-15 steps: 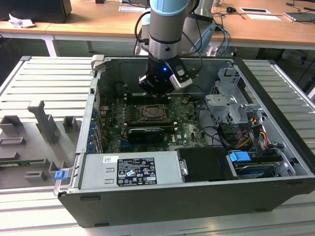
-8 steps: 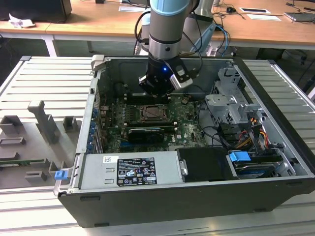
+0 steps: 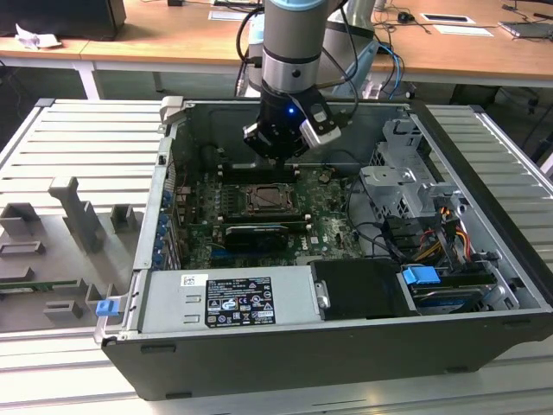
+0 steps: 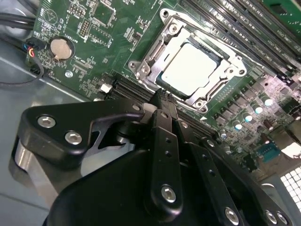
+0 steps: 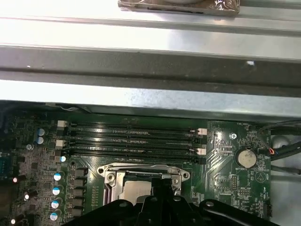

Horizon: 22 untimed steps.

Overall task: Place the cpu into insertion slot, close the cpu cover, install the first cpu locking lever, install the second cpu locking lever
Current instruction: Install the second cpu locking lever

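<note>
The cpu (image 4: 190, 70), pale and silvery, lies flat in the insertion slot (image 3: 268, 201) on the green board. The cpu cover (image 4: 221, 81), a silver frame with a square window, lies down around the chip. In the first wrist view the cpu (image 5: 135, 189) and the cover's rim (image 5: 141, 170) sit just beyond the fingertips. My gripper (image 4: 162, 98) hangs above the socket's near edge, apart from it, with its black fingers (image 4: 164, 127) pressed together and nothing between them. The exterior view has the gripper (image 3: 278, 154) over the back of the board, above the socket.
Long black memory slots (image 5: 131, 139) run beside the socket, and a coin battery (image 4: 59, 48) sits near black cables. A graphics card (image 3: 257, 233), a power supply (image 3: 229, 298), a drive cage (image 3: 402, 177) and the case walls (image 5: 141, 66) hem in the board. A grey fixture tray (image 3: 69, 225) lies at the exterior view's left.
</note>
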### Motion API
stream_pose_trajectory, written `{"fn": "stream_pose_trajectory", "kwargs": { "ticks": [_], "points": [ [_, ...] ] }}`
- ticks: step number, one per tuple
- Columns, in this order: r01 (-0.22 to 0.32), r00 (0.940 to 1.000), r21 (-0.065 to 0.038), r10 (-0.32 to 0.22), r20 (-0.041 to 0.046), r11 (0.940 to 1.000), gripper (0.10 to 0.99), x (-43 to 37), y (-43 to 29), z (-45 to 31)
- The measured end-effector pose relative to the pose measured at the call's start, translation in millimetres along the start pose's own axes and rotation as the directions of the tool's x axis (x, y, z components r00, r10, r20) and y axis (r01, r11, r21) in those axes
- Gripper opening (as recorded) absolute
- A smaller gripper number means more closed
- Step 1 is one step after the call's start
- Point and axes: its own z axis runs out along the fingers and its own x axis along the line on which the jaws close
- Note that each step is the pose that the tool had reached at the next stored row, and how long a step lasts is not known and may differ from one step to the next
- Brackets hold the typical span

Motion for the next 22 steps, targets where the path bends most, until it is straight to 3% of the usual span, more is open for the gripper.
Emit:
{"fn": "stream_pose_trajectory", "kwargs": {
  "ticks": [15, 17, 19, 22],
  "points": [
    [0.0, 1.0, 0.0, 0.0, 0.0002, 1.0, 0.106, 0.8, -11.2, -5.3],
    [0.0, 1.0, 0.0, 0.0, 0.0002, 1.0, 0.106, 1.4, -18.4, -5.3],
    [0.0, 1.0, 0.0, 0.0, 0.0002, 1.0, 0.106, 2.4, -31.2, -4.4],
    [0.0, 1.0, 0.0, 0.0, 0.0001, 1.0, 0.106, 3.2, -41.8, -0.4]
  ]
}}
